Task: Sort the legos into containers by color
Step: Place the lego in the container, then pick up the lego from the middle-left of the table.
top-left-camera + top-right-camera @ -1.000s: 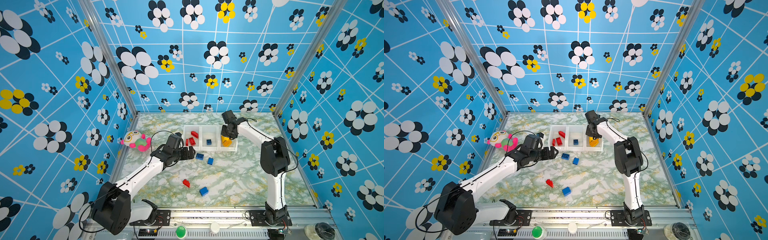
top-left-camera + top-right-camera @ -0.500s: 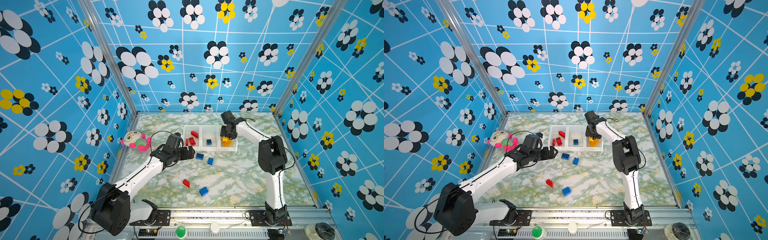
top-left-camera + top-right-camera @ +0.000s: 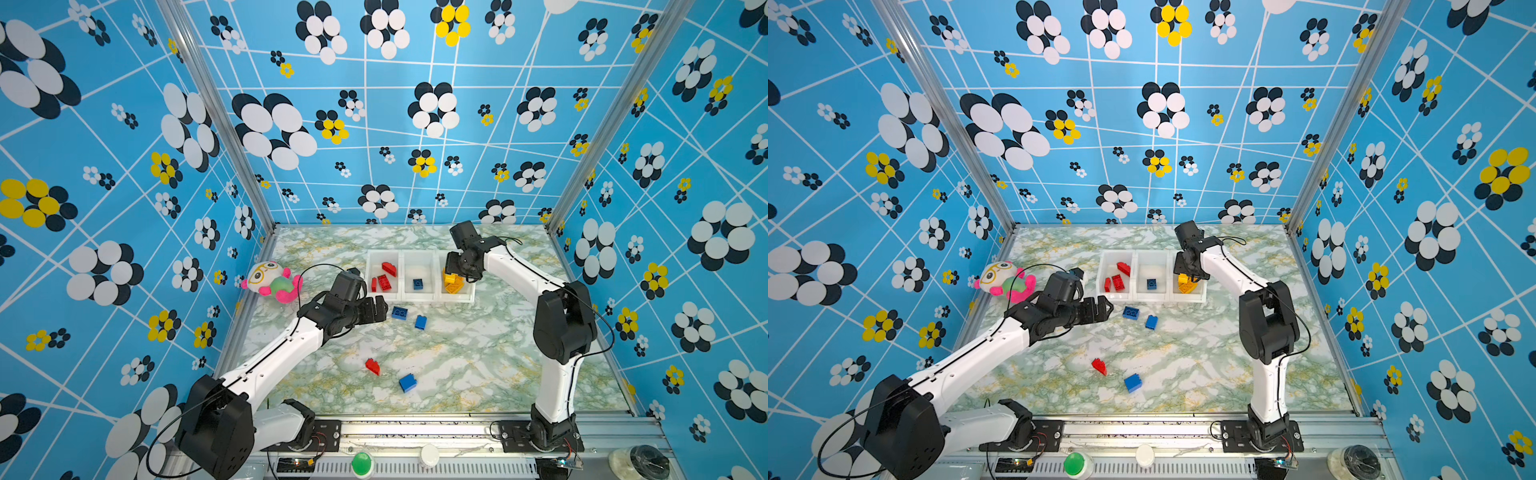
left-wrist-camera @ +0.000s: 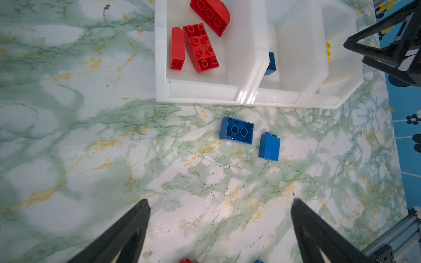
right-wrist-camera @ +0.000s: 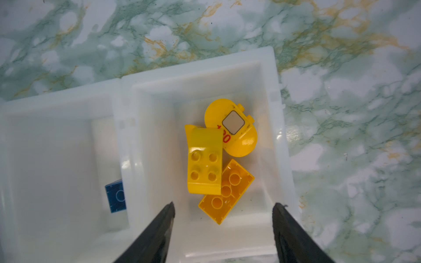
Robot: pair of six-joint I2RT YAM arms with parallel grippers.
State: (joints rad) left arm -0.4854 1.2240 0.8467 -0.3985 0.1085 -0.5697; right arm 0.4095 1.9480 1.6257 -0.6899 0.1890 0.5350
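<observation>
Three containers (image 3: 419, 296) (white) hold seven legos (image 3: 453, 281).

A pink-and-green plush toy (image 3: 272, 284) with a pale face and yellow glasses lies on the green-veined marble table (image 3: 478, 365), near the wall (well apart from anything else). Blue walls (image 3: 415, 124) printed with black, white and yellow flowers enclose it. A green button (image 3: 361, 462) sits on the front rail.

Red legos (image 4: 200, 47), blue legos (image 4: 237, 130), yellow legos (image 5: 205, 159); white containers (image 4: 250, 93); green-veined marble table (image 4: 91, 136).
</observation>
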